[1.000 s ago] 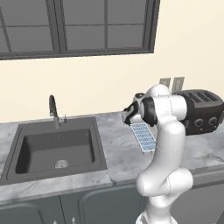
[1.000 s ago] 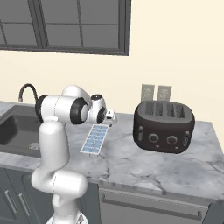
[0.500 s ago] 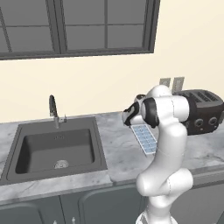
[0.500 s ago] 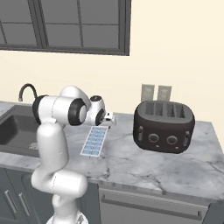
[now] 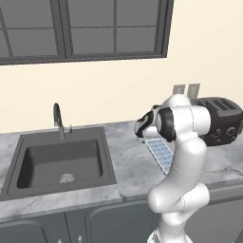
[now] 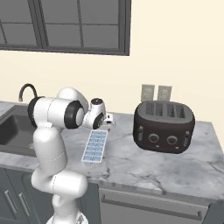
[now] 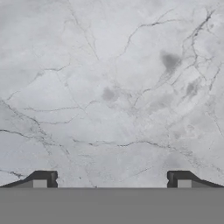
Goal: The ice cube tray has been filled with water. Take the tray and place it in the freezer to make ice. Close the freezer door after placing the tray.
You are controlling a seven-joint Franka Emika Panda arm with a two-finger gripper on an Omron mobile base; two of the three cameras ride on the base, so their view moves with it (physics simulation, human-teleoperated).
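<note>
The ice cube tray point(image 6: 95, 146) is held by the gripper over the marble counter point(image 6: 183, 168), between the sink point(image 5: 61, 162) and the toaster point(image 6: 164, 126). Its long axis runs from the counter's front edge back toward the wall, slightly slanted, and the water point(image 6: 93, 151) in its cells looks pale blue and glossy. The gripper point(image 7: 112, 179) hangs over the tray's far end with its jaws spread wide, holding the tray by that end.
</note>
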